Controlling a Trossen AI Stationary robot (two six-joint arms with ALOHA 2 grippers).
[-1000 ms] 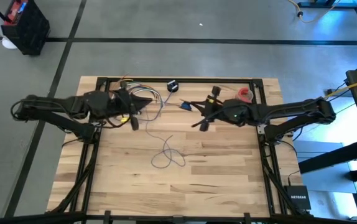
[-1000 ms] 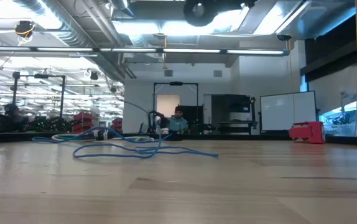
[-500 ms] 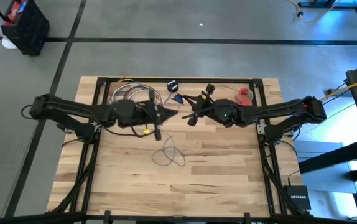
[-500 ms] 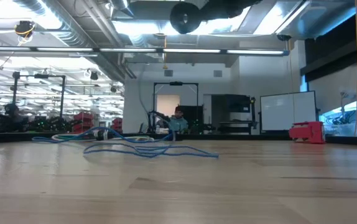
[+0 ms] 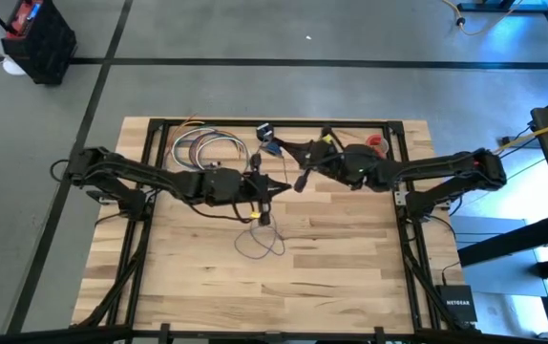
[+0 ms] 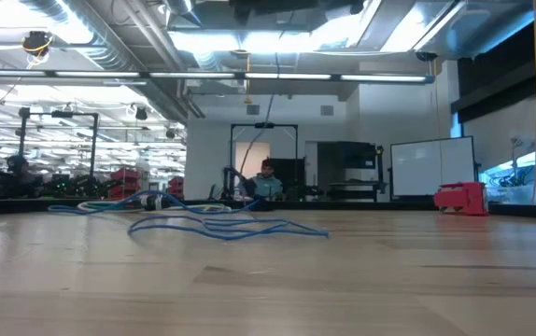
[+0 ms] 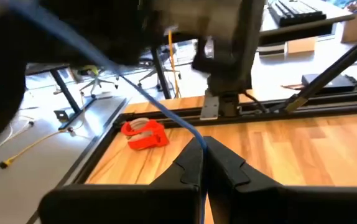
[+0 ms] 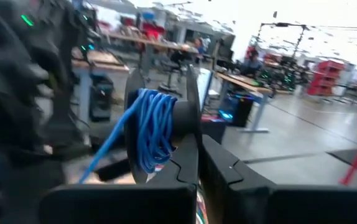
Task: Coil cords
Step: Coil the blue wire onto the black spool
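Above the table's far middle, my right gripper (image 8: 198, 149) clamps a wound blue cord bundle (image 8: 153, 129) while my left gripper (image 7: 202, 163) pinches its strand (loose loops (image 5: 260, 244) trail below); uneven pull could snag them or unwind the coil.

- cord (image 6: 221, 227): low view, far end lost among clutter along the table's far edge; the strand rising from it runs off the picture's top.
- cord, high view: too thin to trace between the arms.
- left gripper (image 7: 201, 148): fingertips only; base cut by the bottom edge.
- dark blurred mass, left wrist view, upper left: cannot be identified.
- right wrist view: surroundings smeared; the black disc (image 8: 191, 106) behind the blue coil is partly covered.
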